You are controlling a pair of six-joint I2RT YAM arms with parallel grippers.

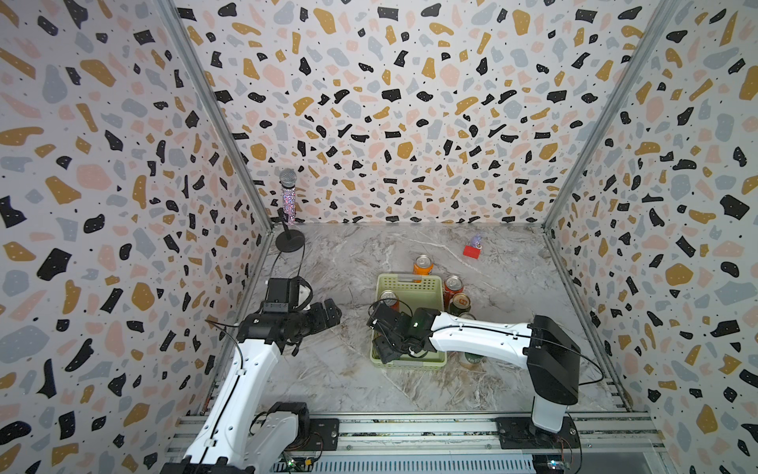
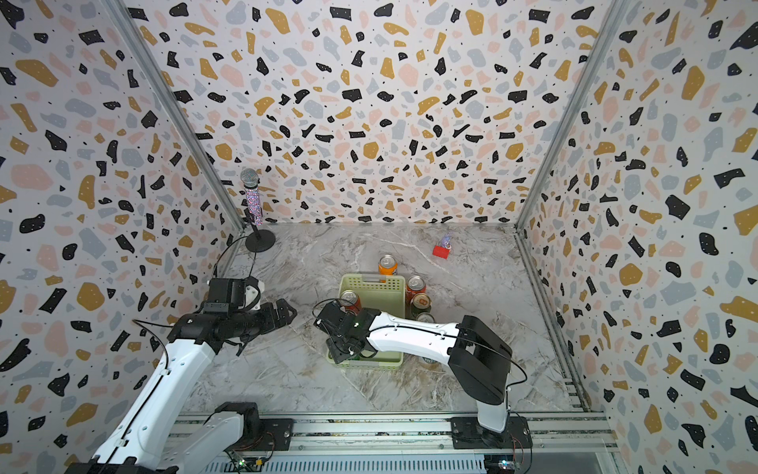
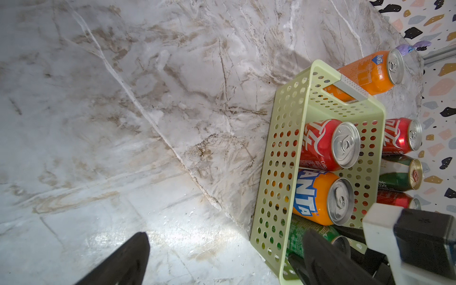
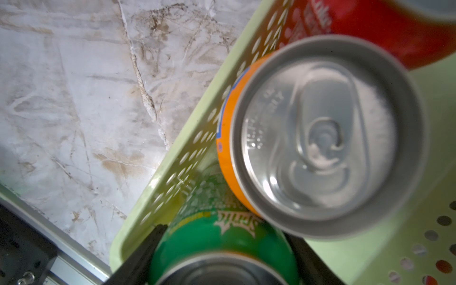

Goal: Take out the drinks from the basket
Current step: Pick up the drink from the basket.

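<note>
Grasp made: right fingers (image 4: 145,251) clenched on the green can (image 4: 217,239) at the basket's (image 3: 281,153) near end, seemingly square. Next, lift it straight above the basket wall. Left fingers (image 3: 123,259) released, empty.

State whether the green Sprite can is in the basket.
In. The green Sprite can sits inside the basket beside the orange can, right gripper jaws closed on it.

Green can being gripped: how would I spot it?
A pale green perforated plastic basket sits on the marble table. Three aluminium cans line one wall; the right gripper clamps the end one, the bright green can. Its neighbours are an orange can and a red can.
</note>
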